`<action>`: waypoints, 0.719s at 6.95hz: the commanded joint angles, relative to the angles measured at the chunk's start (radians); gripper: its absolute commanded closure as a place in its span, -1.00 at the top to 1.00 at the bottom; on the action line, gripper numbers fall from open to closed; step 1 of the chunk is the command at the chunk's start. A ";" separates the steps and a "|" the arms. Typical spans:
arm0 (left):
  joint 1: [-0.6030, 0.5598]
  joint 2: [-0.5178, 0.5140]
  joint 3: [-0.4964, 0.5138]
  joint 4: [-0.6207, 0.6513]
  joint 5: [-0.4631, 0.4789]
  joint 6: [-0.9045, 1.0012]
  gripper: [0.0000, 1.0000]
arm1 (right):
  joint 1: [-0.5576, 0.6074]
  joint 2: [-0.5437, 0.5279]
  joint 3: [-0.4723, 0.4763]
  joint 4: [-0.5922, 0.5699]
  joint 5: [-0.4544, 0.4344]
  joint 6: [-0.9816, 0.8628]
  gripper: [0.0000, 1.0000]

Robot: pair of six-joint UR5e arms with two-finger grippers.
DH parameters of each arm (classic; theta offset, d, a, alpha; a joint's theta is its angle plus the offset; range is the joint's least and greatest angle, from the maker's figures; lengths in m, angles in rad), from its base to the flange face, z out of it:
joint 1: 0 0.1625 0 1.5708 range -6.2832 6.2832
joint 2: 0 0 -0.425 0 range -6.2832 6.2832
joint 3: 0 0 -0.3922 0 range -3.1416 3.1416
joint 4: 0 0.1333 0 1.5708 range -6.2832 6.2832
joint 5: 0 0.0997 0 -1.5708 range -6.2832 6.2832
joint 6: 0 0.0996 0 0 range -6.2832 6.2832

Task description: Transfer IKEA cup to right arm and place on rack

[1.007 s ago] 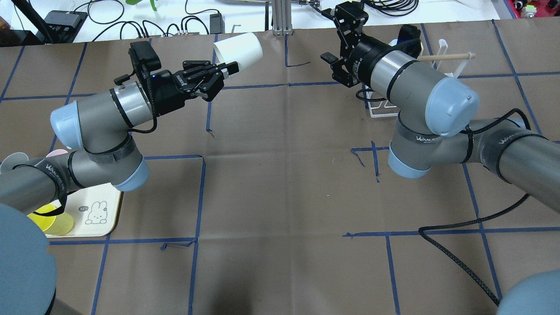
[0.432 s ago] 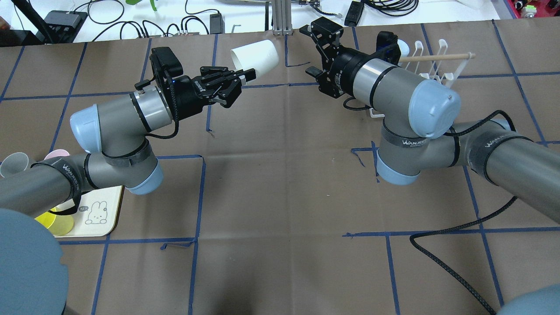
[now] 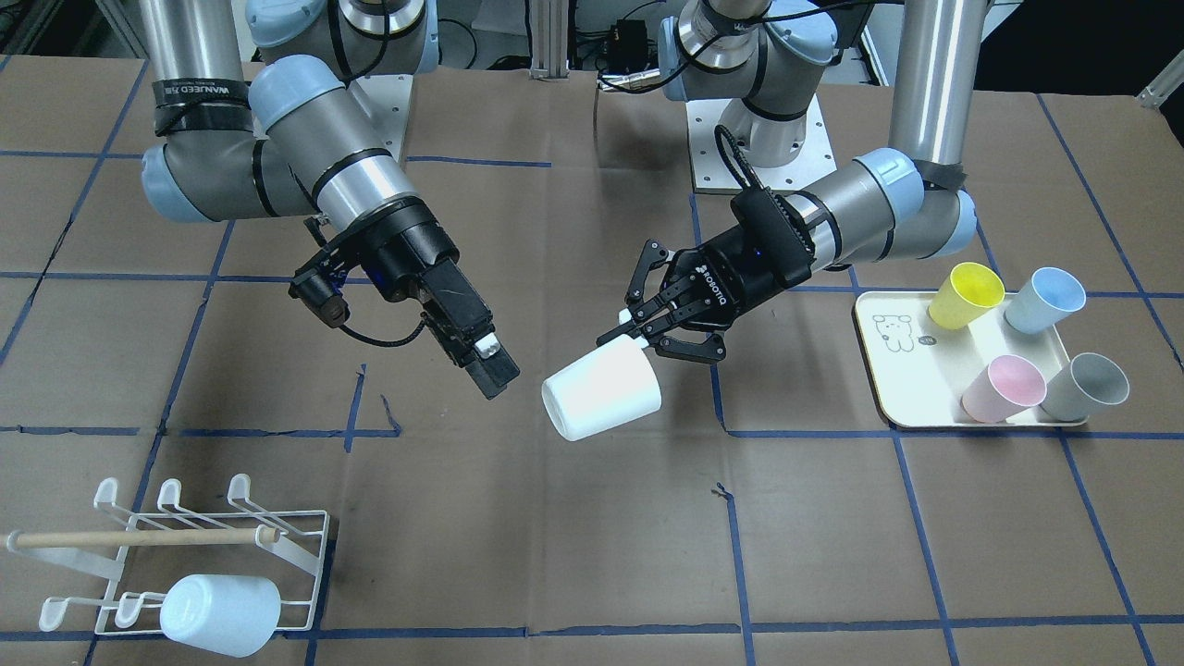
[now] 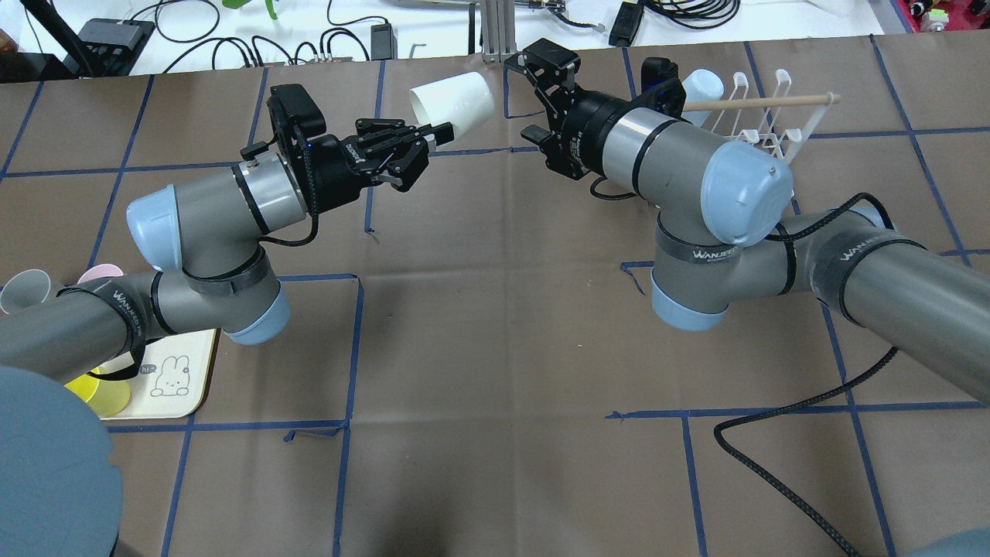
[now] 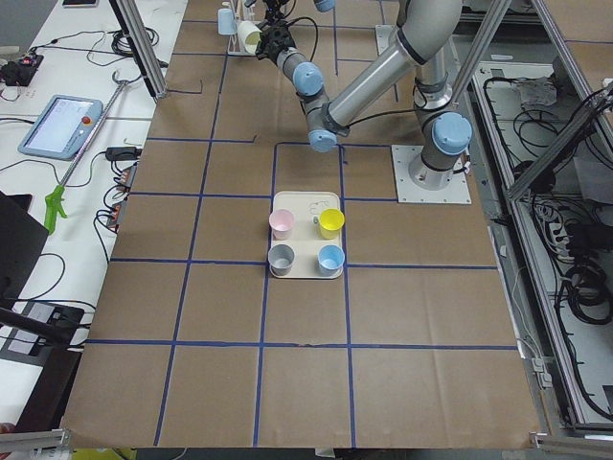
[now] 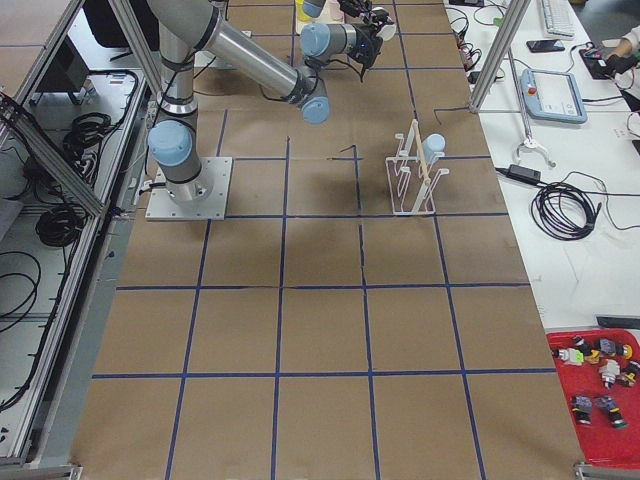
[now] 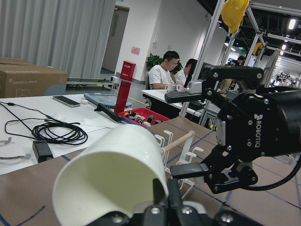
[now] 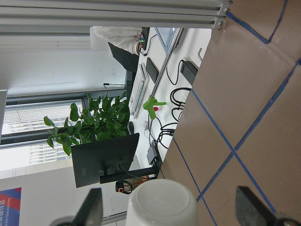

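My left gripper [image 3: 638, 335] is shut on the rim of a white IKEA cup [image 3: 601, 393] and holds it on its side above the table, base toward my right arm. The cup also shows in the overhead view [image 4: 452, 99], with the left gripper [image 4: 433, 133] on it. My right gripper [image 4: 527, 97] is open, its straight fingers [image 3: 488, 365] a short way from the cup's base. In the right wrist view the cup's base [image 8: 162, 202] sits between the spread fingers, not touched. The white wire rack [image 3: 296, 546] with its wooden dowel stands at the table's far right [image 4: 766, 124].
A pale cup [image 3: 217, 601] hangs on the rack's lower prongs. The cream bunny tray [image 3: 911, 370] on my left holds yellow [image 3: 967, 294], blue [image 3: 1045, 301], pink [image 3: 1004, 388] and grey [image 3: 1087, 387] cups. A black cable [image 4: 781, 480] trails under my right arm.
My left arm carried the cup to the right, then held still. My right arm swung left, away from the rack, and its open gripper now faces the cup's base.
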 commanded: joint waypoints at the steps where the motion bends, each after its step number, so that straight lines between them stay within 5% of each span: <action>1: -0.001 -0.002 0.001 0.001 0.000 0.000 -0.92 | 0.027 0.002 -0.008 0.002 -0.001 -0.005 1.00; 5: 0.000 -0.002 0.001 0.001 0.000 0.000 -0.91 | 0.076 0.092 -0.100 0.003 -0.004 0.004 1.00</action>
